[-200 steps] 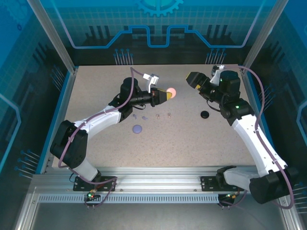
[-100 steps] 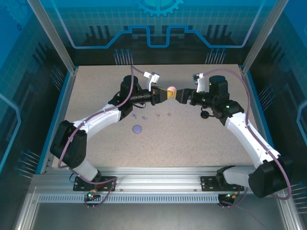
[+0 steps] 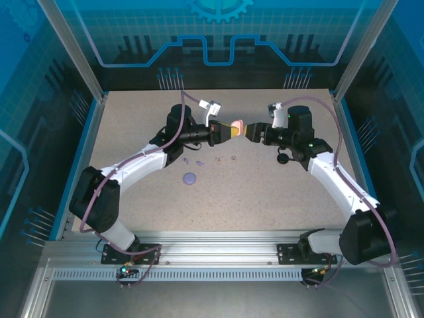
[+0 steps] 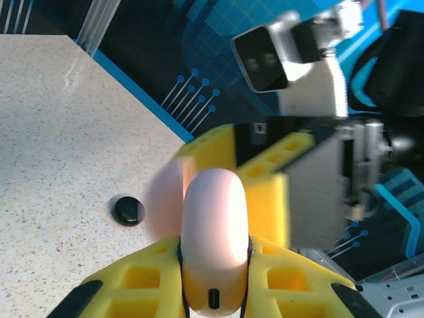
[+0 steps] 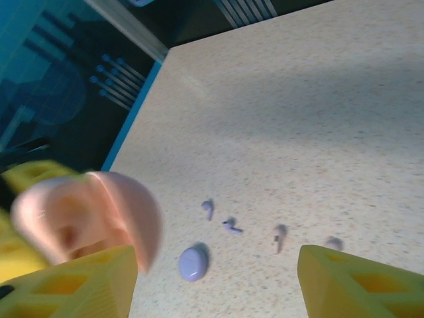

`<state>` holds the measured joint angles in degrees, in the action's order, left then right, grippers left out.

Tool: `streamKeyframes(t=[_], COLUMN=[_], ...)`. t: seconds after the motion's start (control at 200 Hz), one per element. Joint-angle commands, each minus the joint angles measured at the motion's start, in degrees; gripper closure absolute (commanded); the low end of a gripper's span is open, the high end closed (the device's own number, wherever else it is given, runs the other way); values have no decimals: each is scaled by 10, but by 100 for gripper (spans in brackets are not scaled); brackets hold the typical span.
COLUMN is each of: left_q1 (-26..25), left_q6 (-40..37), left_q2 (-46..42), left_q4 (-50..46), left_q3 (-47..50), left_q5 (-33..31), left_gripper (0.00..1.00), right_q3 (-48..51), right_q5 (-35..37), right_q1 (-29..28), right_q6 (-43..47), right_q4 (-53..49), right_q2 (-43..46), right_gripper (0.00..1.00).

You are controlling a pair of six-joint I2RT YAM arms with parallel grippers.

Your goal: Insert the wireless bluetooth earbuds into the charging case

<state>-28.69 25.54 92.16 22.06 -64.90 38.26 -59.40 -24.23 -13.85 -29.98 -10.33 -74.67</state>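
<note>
Left gripper [image 3: 228,130] clamped on pink case [image 4: 213,225], held up off table [image 3: 132,119]. Right gripper [image 5: 215,275] meets it tip to tip, jaws apart, with the case against 1 finger; its lid looks open. 4 earbuds [image 5: 232,226] lie loose on table below left gripper. Lilac case [image 5: 193,264] near them, black case [image 3: 283,158] under right arm.
</note>
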Motion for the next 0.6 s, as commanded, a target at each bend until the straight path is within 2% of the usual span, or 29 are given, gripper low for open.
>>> streamKeyframes(t=[0.0, 0.18, 0.345, 0.465, 0.595], left_q1=[-5, -4, -4, -4, -4], left_q6=[0, 0, 5, 6, 5], left_q2=[-22, -22, -14, -12, -14], left_q4=[9, 11, 20, 22, 18], left_q3=[-14, -11, -8, -10, -14], left_q5=[26, 22, 22, 23, 23], left_gripper=[100, 100, 100, 100, 100], right_q3=[12, 17, 35, 40, 38], right_q5=[6, -15, -78, -119, -125], right_q1=[15, 20, 25, 21, 8], right_q6=[-18, -16, -23, -35, -36], right_q4=[27, 15, 25, 50, 62], right_q2=[-17, -3, 48, 51, 41], right_gripper=[35, 36, 37, 41, 45])
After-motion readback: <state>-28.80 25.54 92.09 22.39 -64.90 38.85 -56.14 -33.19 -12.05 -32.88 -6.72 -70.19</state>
